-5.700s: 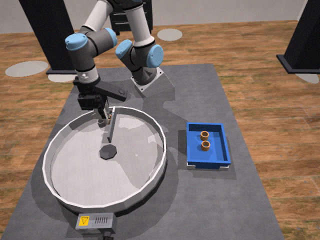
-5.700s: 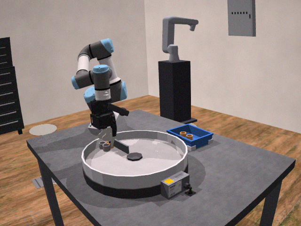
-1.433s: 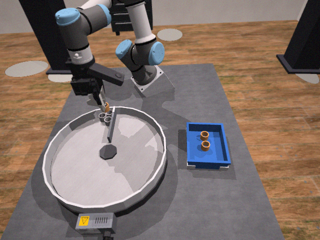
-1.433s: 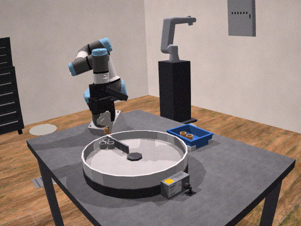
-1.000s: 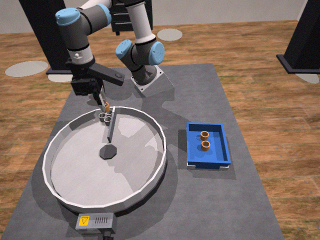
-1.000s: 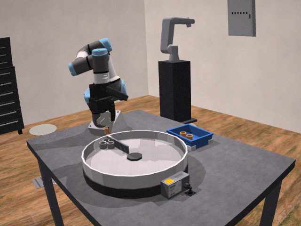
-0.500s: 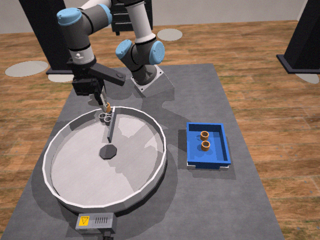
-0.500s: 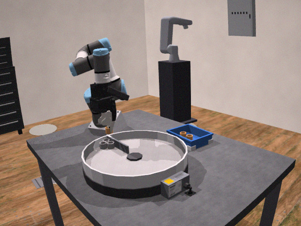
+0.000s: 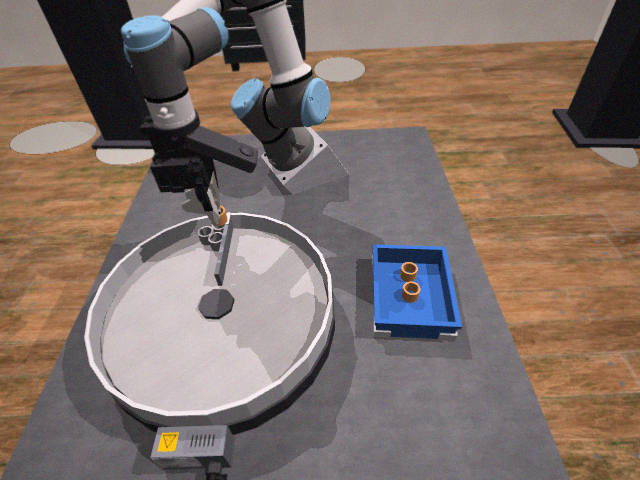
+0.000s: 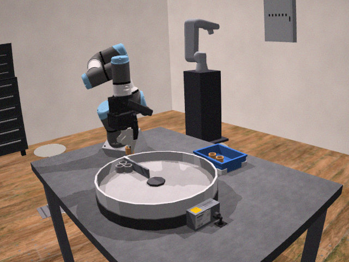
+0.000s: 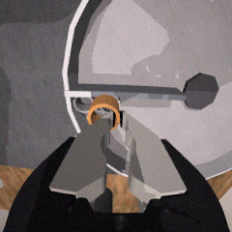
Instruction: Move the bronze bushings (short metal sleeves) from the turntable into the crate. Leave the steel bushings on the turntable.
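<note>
My gripper [image 9: 219, 212] [image 10: 128, 148] [image 11: 117, 111] is shut on a bronze bushing [image 9: 222, 216] [image 10: 128, 149] [image 11: 103, 106], pinching its wall, and holds it above the far rim of the round turntable [image 9: 155, 406] [image 10: 157, 201] [image 11: 72, 53]. Steel bushings [image 9: 210, 235] [image 10: 123, 167] sit in a cluster on the turntable just below it, beside a grey radial bar [image 9: 223, 258] [image 10: 139, 168] [image 11: 145, 92]. The blue crate [image 9: 449, 294] [image 10: 234, 162] stands to the right of the turntable with two bronze bushings [image 9: 408, 270] [image 9: 410, 291] [image 10: 211, 155] [image 10: 220, 158] inside.
A dark octagonal hub [image 9: 216, 302] [image 10: 155, 181] [image 11: 200, 90] marks the turntable's centre. A grey control box [image 9: 188, 442] [image 10: 202, 217] sits at the turntable's front. The arm's base [image 9: 305, 155] stands at the table's back. A second grey arm on a black pedestal [image 10: 202, 104] stands behind the table.
</note>
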